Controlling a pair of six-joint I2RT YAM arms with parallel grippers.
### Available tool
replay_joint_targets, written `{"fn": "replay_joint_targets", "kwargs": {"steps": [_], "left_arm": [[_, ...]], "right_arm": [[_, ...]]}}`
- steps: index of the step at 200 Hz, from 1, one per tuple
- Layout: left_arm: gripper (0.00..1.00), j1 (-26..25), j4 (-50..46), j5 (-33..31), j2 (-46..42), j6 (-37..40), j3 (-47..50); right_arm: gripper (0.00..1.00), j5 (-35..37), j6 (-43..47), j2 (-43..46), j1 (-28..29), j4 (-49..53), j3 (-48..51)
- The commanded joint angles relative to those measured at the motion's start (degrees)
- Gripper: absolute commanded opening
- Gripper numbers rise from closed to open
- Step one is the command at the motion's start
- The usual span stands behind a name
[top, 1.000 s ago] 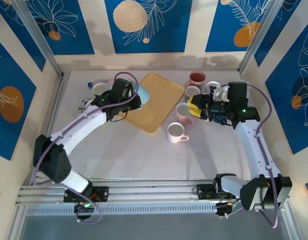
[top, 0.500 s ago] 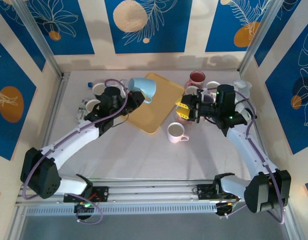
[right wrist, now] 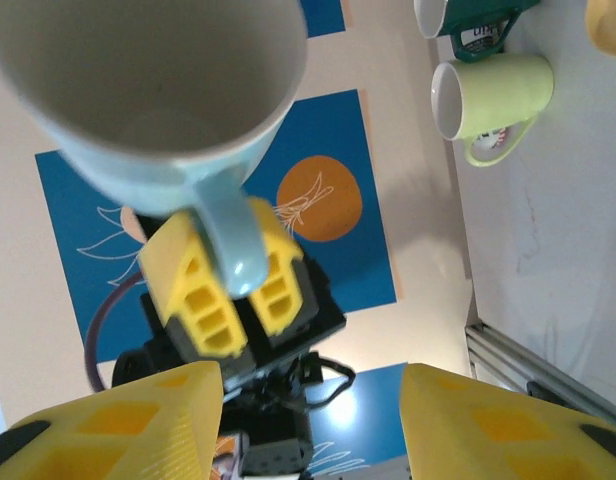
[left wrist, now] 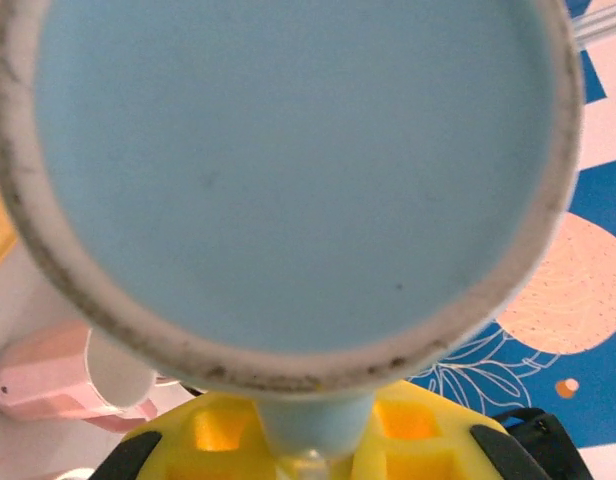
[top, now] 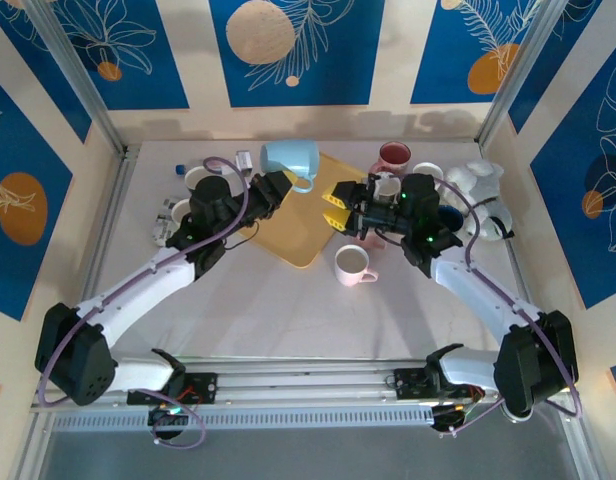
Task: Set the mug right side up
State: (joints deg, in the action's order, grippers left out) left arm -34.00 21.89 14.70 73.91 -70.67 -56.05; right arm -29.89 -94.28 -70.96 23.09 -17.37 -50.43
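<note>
**Top external view.**
- Item: light-blue glazed ceramic mug (top: 290,157). It is airborne and lying on its side above the far corner of the flat yellow plastic tray (top: 306,225). That places it close to the far edge of the white desk (top: 278,300), about midway along it.
- Left hand (top: 288,184): pinching the mug's handle from below.
- Right hand (top: 337,207): spread and empty, just beside the mug and aimed at it, not touching.
- Other stock: a pale pink upright mug (top: 354,263) on the desk beside the tray, and a maroon mug (top: 394,155) toward the far right corner.

**Left wrist view.**
- The mug's flat base, with its unglazed ring, faces the camera.
- The handle drops between the yellow fingers (left wrist: 218,435), which are pressed onto it.

**Right wrist view.**
- The mug's open, empty mouth faces this camera, with the handle below it clamped by the left hand.
- The right hand's own fingers (right wrist: 118,425) stand wide apart, and the mug lies ahead of them, clear of both.

**Assessment.**
- Step in hand: mid-air reorientation. The mug is sideways, with its mouth neither down nor up.
- Next move, option one: a further roll of the left wrist until the mouth points up, then a descent onto bare desk.
- Next move, option two: the right hand advances and closes on the mug's wall to take it over.
- Risk: the handle pinch is narrow, so the mug may swing.
</note>
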Motion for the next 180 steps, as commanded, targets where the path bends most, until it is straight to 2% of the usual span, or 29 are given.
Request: {"fn": "replay_joint_targets", "kwargs": {"steps": [1,71,133,180], "left_arm": [[0.0,-0.92,7.31,1.51,-3.82,-0.4,-0.45],[0.0,-0.99,5.95,2.0,-6.62,-0.22,0.74],[0.0,-1.06,7.28,1.12,-7.02,-0.78,1.92],[0.0,-1.07,7.95,1.03,-6.85,-0.98,1.96]], "right_arm": [[0.5,4.37,-0.33,-2.06,1.46,-5.32,-2.87],[0.47,8.0,-0.44,-4.36,4.89,-10.29,-5.8],[0.43,10.24,0.06,-2.44,7.01,-10.93,-5.03],[0.42,9.06,-1.2,-4.4,8.58,-10.82,-5.9]]}}
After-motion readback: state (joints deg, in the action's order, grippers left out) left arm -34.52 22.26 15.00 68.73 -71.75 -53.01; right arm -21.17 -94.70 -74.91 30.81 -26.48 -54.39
